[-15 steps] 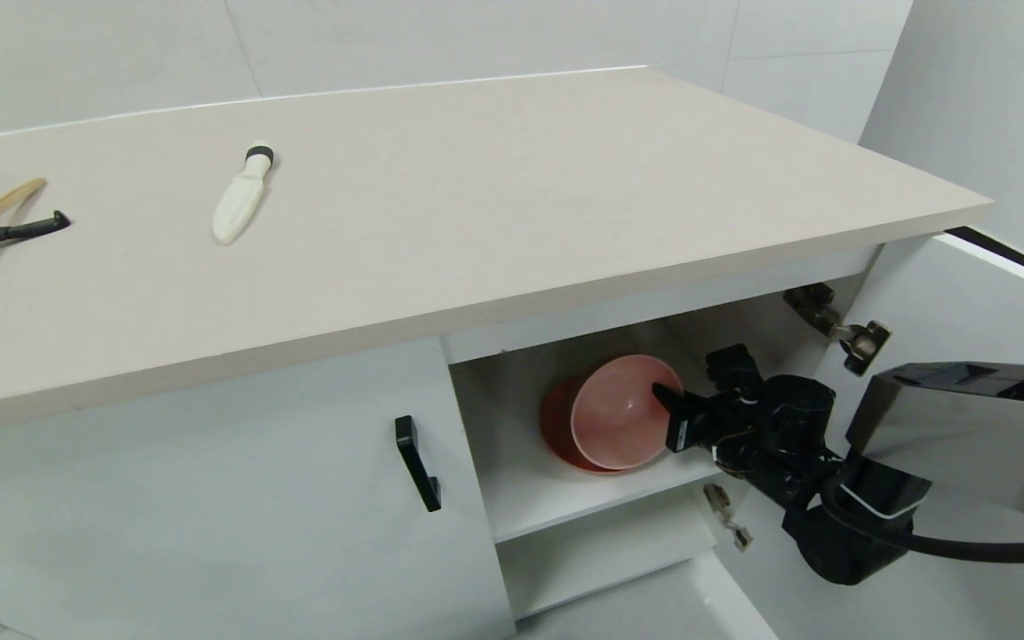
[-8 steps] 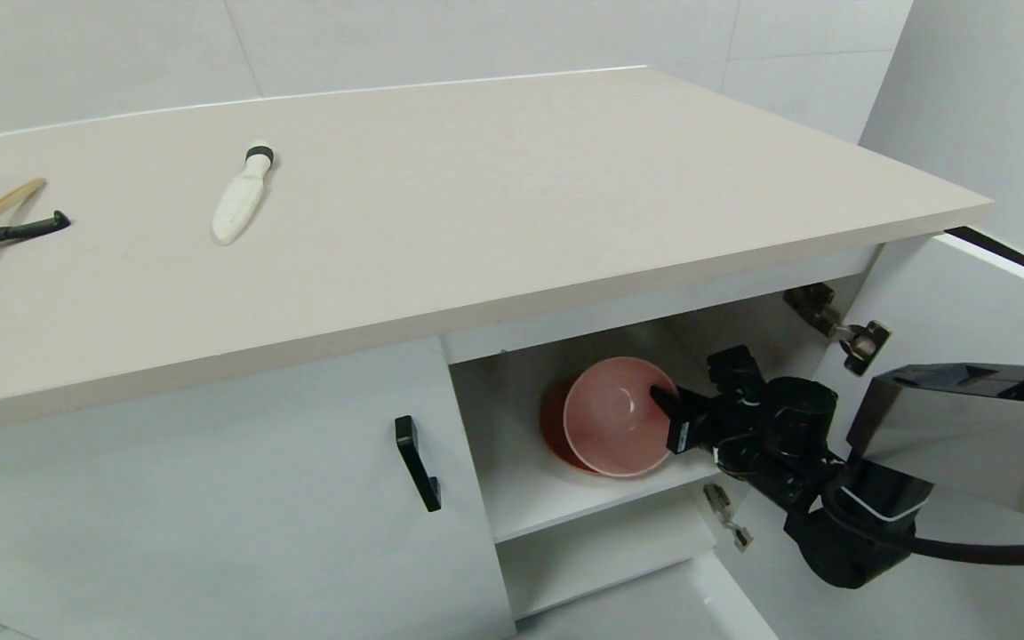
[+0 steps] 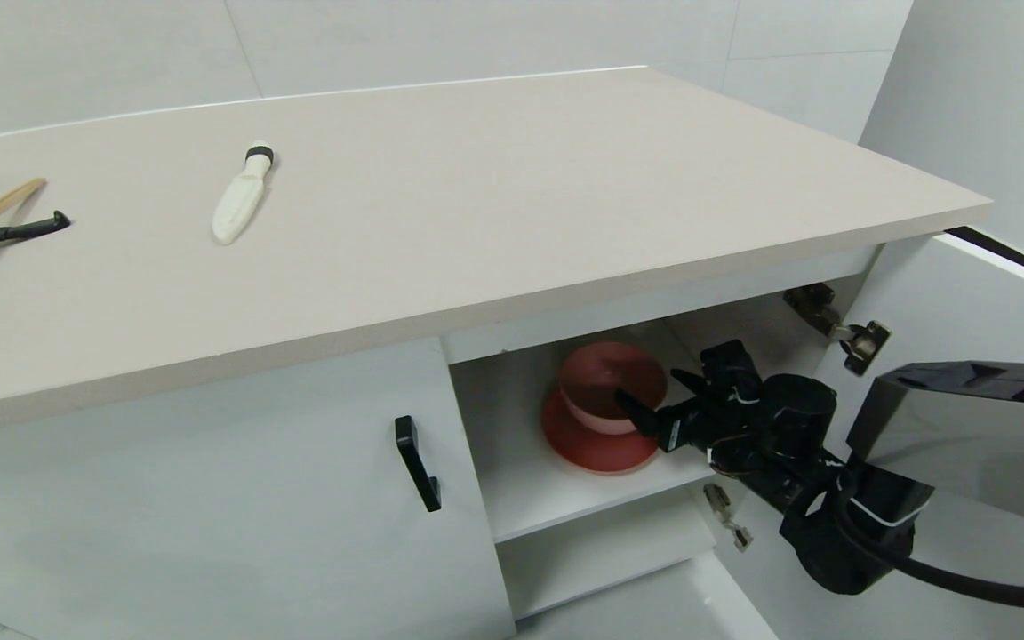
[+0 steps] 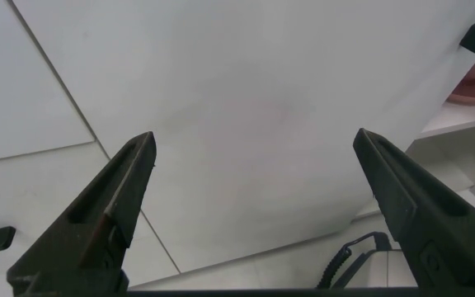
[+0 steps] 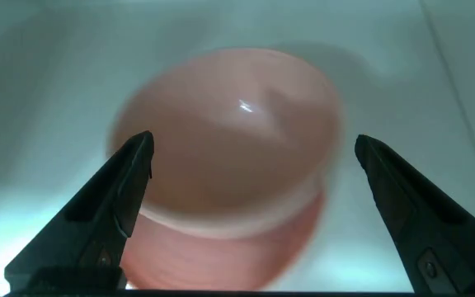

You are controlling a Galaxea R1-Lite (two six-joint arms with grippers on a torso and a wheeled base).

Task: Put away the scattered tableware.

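My right pincer point(image 3: 654, 393) is inside the open cupboard with its fingers spread wide and nothing held between them. The pink bowl point(image 3: 612, 387) stands upright on the red plate point(image 3: 596, 444), on the upper shelf point(image 3: 548, 493), directly ahead of that pincer. In the head view my lower finger crosses the near side of the bowl, and I cannot tell whether it touches. In my right wrist view the bowl point(image 5: 229, 157) lies in line with the gap of the pincer point(image 5: 251, 144), slightly beyond the fingertips. The plate point(image 5: 246, 252) shows under it as a wider red edge. The open cupboard door point(image 3: 948, 302) stands off to my right.

My left pincer point(image 4: 254, 139) is also spread wide and grips nothing. It faces the closed white door point(image 3: 210, 498), which bears a black handle point(image 3: 416, 462).

Up on the countertop point(image 3: 521, 196), well apart from both pincers, lies a white utensil with a black end point(image 3: 243, 196). Farther to my left, a wooden stick point(image 3: 5, 200) and a dark utensil point(image 3: 23, 230) lie just beside each other.
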